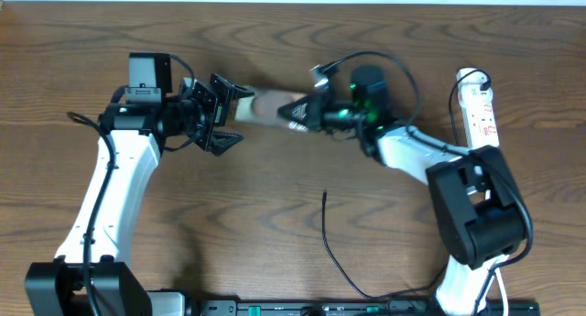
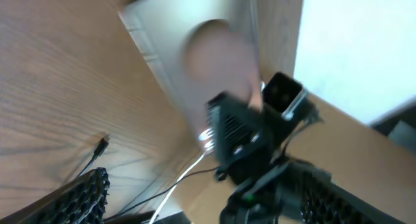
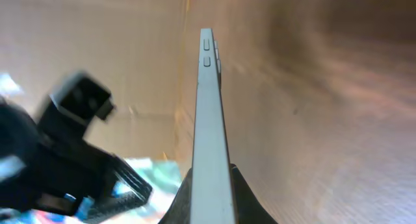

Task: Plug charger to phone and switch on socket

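The phone (image 1: 264, 107) sits over the far middle of the table (image 1: 183, 215), clamped by one end in the right gripper (image 1: 298, 113). Its free end reaches towards the left gripper (image 1: 233, 114), whose jaws stand wide apart and hold nothing. Overhead the phone is a pale blur; only the right wrist view shows it edge-on, with two side buttons (image 3: 207, 52) clear and fingers (image 3: 250, 204) pressed to both faces. One charger (image 1: 328, 238) lies loose on the wood nearer the robot, well apart from the phone. One socket (image 1: 479, 101) lies at the right edge, its switch too small to read.
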Controlling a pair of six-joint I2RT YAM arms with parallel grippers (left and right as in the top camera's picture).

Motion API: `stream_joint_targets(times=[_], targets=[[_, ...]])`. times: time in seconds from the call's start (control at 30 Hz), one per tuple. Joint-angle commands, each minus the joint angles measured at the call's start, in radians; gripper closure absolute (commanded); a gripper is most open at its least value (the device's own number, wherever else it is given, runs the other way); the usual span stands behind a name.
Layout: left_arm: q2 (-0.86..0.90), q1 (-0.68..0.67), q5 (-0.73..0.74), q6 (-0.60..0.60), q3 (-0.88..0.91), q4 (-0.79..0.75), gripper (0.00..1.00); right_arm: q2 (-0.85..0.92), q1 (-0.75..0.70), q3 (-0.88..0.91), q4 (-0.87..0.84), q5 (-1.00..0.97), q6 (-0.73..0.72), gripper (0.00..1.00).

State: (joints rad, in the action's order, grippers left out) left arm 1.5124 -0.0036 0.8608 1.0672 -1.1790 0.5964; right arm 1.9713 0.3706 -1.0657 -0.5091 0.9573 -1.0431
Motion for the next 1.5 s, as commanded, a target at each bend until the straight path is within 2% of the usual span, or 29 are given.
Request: stream_joint_targets(times=[0.0, 0.1, 0.17, 0.27, 0.4, 0.57, 0.67, 0.8, 1.1, 1.2, 1.37, 1.47], targets=[[-0.003, 0.021, 0.068, -0.132, -0.016, -0.006, 0.1, -0.003, -0.046, -0.015, -0.065, 0.027, -0.304, 0.99], [-0.003, 0.021, 0.035, -0.188, -0.016, -0.093, 0.1, -0.003, -0.056, -0.015, -0.092, -0.008, -0.619, 0.99], [-0.003, 0.021, 0.028, -0.211, -0.016, -0.159, 0.1, -0.003, -0.051, -0.015, -0.129, -0.026, -0.75, 0.99], [-0.003, 0.021, -0.002, -0.209, -0.016, -0.255, 0.09, -0.003, -0.033, -0.015, -0.19, -0.067, -0.856, 0.99], [-0.003, 0.021, -0.085, -0.208, -0.016, -0.292, 0.1, -0.003, 0.013, -0.015, -0.274, -0.137, -1.01, 0.99], [-0.003, 0.021, -0.118, -0.181, -0.016, -0.292, 0.1, -0.003, 0.08, -0.015, -0.441, -0.312, -1.009, 0.99], [-0.003, 0.021, -0.134, -0.11, -0.016, -0.292, 0.09, -0.003, 0.117, -0.015, -0.512, -0.396, -1.009, 0.99], [-0.003, 0.021, -0.174, -0.019, -0.016, -0.295, 0.1, -0.003, 0.161, -0.015, -0.531, -0.437, -1.009, 0.99], [0.013, 0.021, -0.215, 0.066, -0.016, -0.376, 0.09, -0.003, 0.201, -0.015, -0.533, -0.458, -1.009, 0.99], [0.047, 0.021, -0.187, 0.099, -0.016, -0.406, 0.09, -0.003, 0.204, -0.015, -0.539, -0.462, -1.009, 0.99], [0.122, 0.021, -0.049, 0.14, -0.016, -0.541, 0.09, -0.003, 0.203, -0.015, -0.539, -0.462, -1.009, 0.99], [0.145, 0.021, -0.034, 0.143, -0.016, -0.573, 0.09, -0.003, 0.202, -0.015, -0.539, -0.462, -1.009, 0.99]])
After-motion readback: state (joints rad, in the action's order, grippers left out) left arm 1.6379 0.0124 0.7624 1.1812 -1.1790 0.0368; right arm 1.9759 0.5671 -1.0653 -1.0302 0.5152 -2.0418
